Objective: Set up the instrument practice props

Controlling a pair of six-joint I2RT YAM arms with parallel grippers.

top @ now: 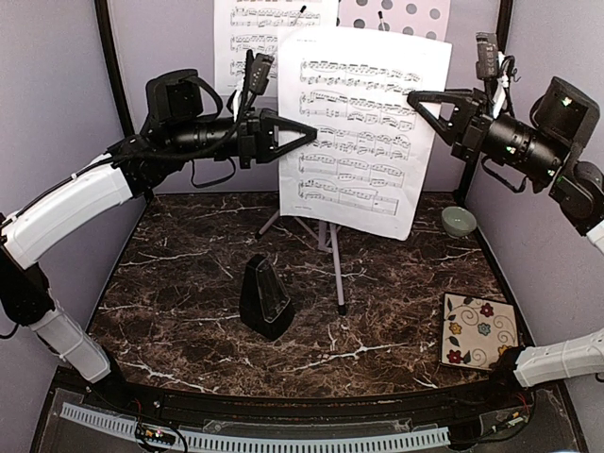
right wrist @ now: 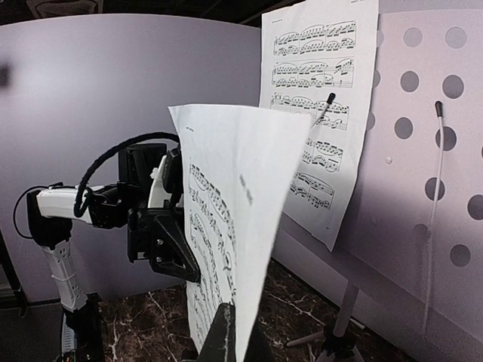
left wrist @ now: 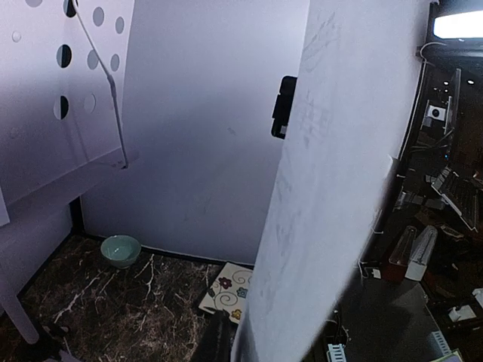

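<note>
Top external: loose music sheet (top: 363,132) hangs mid-air before music stand (top: 401,14), left gripper (top: 312,135) pinching left edge, right gripper (top: 413,97) pinching right edge. Paper light, floppy, tear-prone; likely best held near upper edges, kept gently taut.
</note>
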